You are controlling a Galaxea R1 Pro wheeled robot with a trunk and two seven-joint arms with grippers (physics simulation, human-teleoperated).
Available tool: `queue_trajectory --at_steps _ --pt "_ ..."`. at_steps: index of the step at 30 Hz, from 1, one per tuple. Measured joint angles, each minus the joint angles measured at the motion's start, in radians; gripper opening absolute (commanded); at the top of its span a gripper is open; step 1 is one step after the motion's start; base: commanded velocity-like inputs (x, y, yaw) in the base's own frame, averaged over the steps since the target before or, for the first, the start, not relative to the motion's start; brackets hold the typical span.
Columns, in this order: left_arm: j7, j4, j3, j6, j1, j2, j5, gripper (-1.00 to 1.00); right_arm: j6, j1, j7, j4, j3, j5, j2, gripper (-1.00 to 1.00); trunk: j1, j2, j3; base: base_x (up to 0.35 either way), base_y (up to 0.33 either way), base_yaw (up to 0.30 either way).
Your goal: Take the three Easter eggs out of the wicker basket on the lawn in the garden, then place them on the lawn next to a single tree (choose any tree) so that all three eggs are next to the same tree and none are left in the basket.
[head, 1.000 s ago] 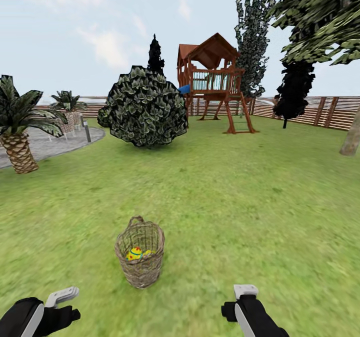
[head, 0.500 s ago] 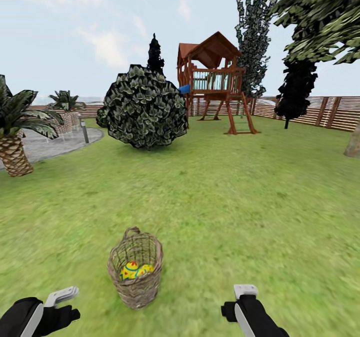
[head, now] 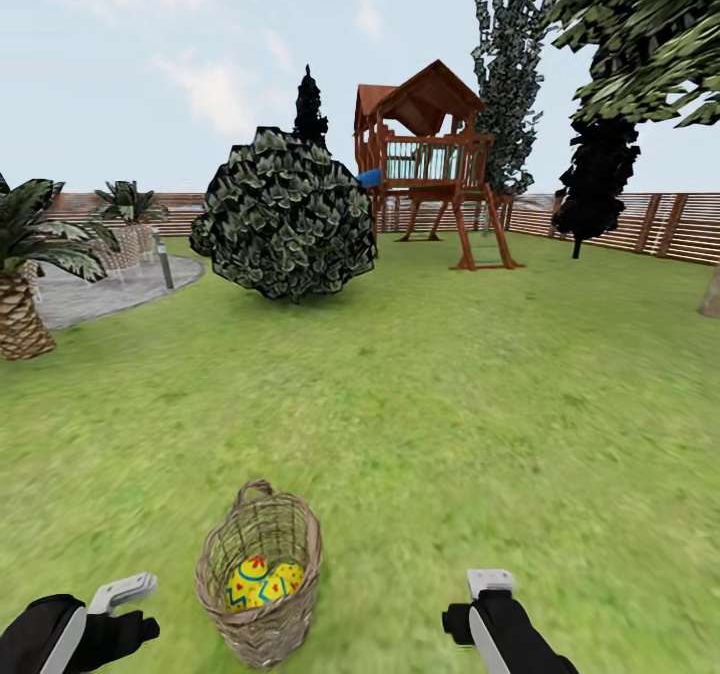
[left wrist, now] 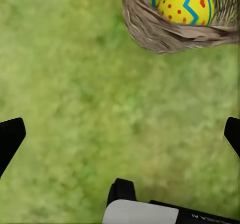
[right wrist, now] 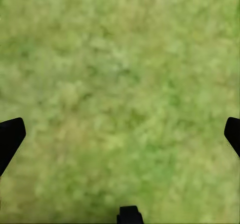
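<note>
**Basket between both tools, eggs inside**

Wicker basket (head: 259, 579) stands upright on the lawn (head: 450, 404), between the left tool (head: 122, 594) and the right tool (head: 492, 586), closer to the left one and slightly ahead of both. Easter eggs (head: 262, 584) sit in the basket: yellow, blue zigzags, red marks. Two are clearly visible; can't confirm a third.

Left tool: fingers spread wide in the left wrist view, nothing between them, grass below. Basket rim and two eggs (left wrist: 186, 5) lie just ahead of it, off to one side, not touching.

Right tool (right wrist: 120, 134): fingers equally wide apart, holding nothing, bare grass beneath.

Far ahead of the tools: round dark bush (head: 285, 216), wooden playhouse (head: 430, 164), slatted fence (head: 650, 224). Pale trunk of the tree (head: 711, 294) is well off to the right tool's side, far from the basket. Palm (head: 20, 284) is far off on the left tool's side.
</note>
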Motion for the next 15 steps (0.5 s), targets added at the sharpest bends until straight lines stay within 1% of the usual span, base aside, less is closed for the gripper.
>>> queue_trajectory --at_steps 15 --pt "0.0 -0.003 0.0 0.0 0.0 0.0 0.0 1.0 0.0 0.0 0.0 0.0 0.0 0.0 0.001 1.0 0.0 0.0 0.0 0.339 0.0 0.0"
